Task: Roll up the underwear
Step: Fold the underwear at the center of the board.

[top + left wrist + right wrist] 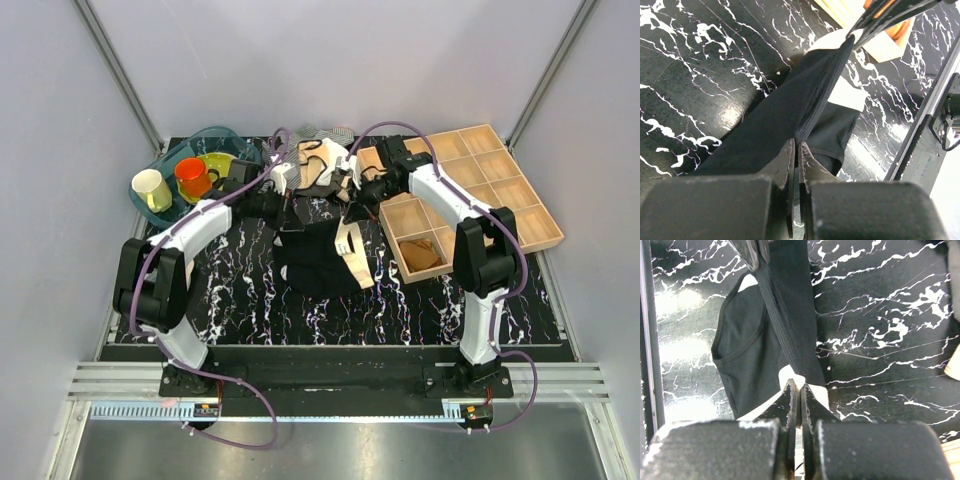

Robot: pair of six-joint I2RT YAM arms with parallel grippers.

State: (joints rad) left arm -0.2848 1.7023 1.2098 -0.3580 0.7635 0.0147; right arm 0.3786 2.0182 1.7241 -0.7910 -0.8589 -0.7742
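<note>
A wooden compartment tray (520, 195) sits just right of the soft black fabric underwear (315, 262), with a tan-brown rolled bundle (423, 253) in a near cell. A heap of clothes (318, 160) lies behind, and a clear teal bin (165, 160) of cups stands far left. The left end effector (796, 150) clamps the black fabric and the right end effector (796, 388) the waistband, the cloth taut left to right. The body drapes toward the near edge, apparently touching the black marbled table (230, 290), which lies bare in front.

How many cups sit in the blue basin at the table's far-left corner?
2: a cream cup at the left of the blue basin, and an orange cup just right of it. Others may be hidden.
</note>
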